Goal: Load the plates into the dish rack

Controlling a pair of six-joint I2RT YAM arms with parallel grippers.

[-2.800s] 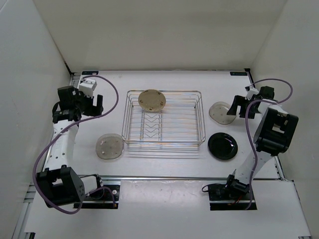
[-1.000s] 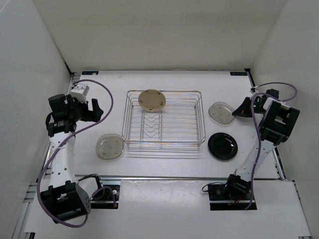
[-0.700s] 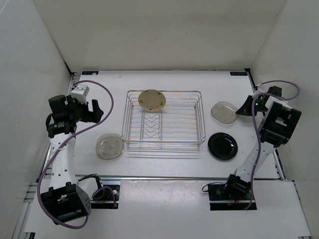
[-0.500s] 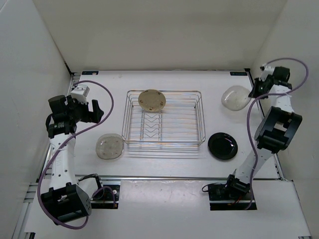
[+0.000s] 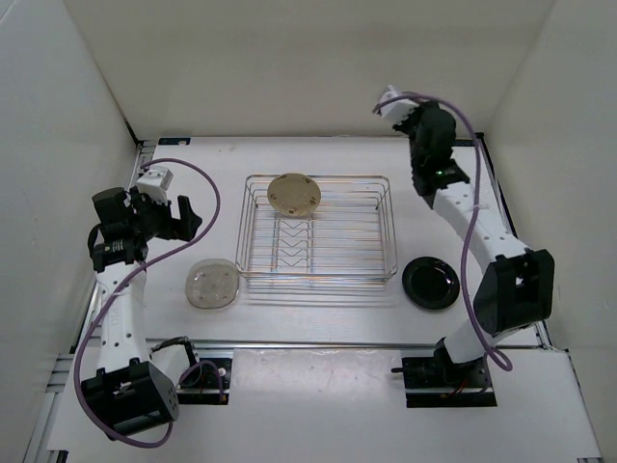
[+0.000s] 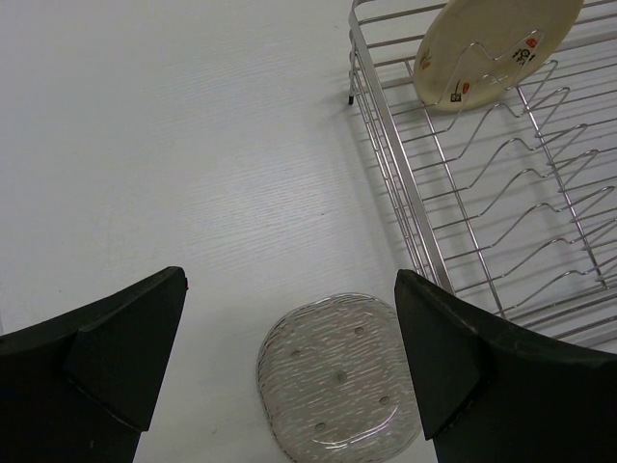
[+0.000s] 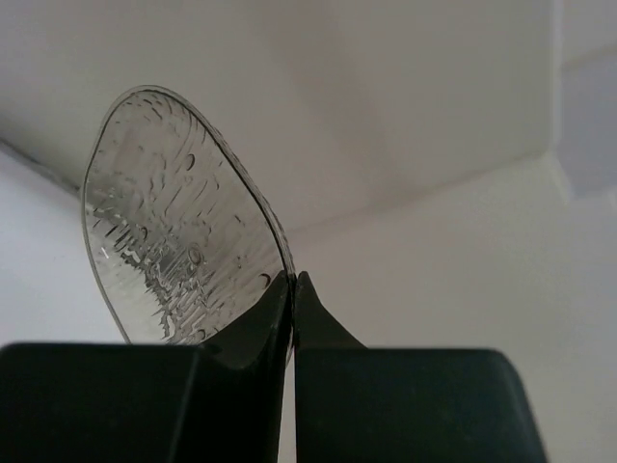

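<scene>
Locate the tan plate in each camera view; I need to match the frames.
Top external: tan plate leans at the far end of the dish rack, left of its middle.
Left wrist: top right corner, propped in the rack's prongs.
Right wrist: not in it; only a clear plate pinched by the right gripper.
Shared landmark: the dish rack, seen in top external and left wrist only.

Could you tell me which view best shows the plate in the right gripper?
The right wrist view: the translucent plate looms large, rim pinched by the right gripper. In the top external view I cannot make it out; the left wrist view misses it.
</scene>
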